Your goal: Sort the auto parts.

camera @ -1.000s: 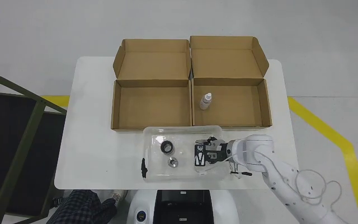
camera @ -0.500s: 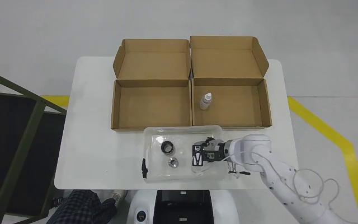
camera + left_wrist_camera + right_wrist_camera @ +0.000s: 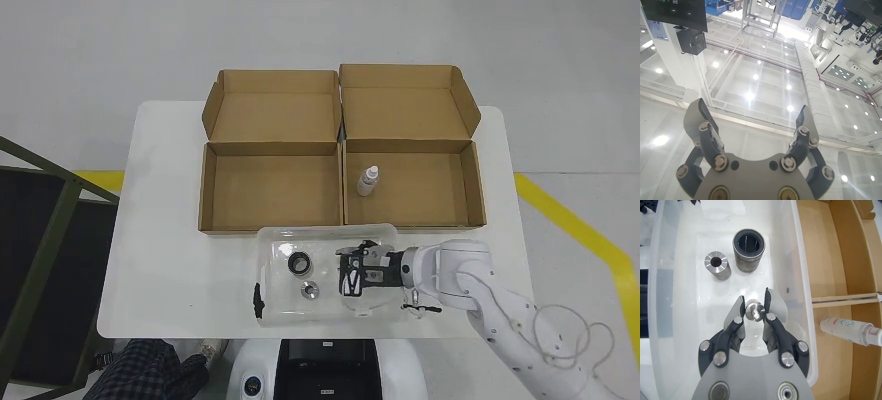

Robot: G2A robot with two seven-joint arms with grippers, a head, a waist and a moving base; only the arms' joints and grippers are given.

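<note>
White table point(image 3: 170, 250); bin point(image 3: 275, 243) holds bearing point(image 3: 748, 252), bushing point(image 3: 717, 265), gripped stud point(image 3: 755, 313); box point(image 3: 430, 190) holds bottle point(image 3: 367, 180).

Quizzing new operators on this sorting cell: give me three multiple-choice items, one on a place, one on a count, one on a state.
1. Where is the bottle? A left box B right box C bare table
2. How many metal parts are in the bin? A two B three C five
3. The left pincer is: A open, empty B shut on a part C holding the bottle
Key: 1 B, it is inside the right box. 2 B, bearing, sleeve, and a stud gripped by the right pincer. 3 A, jaws wide apart, nothing between.
</note>
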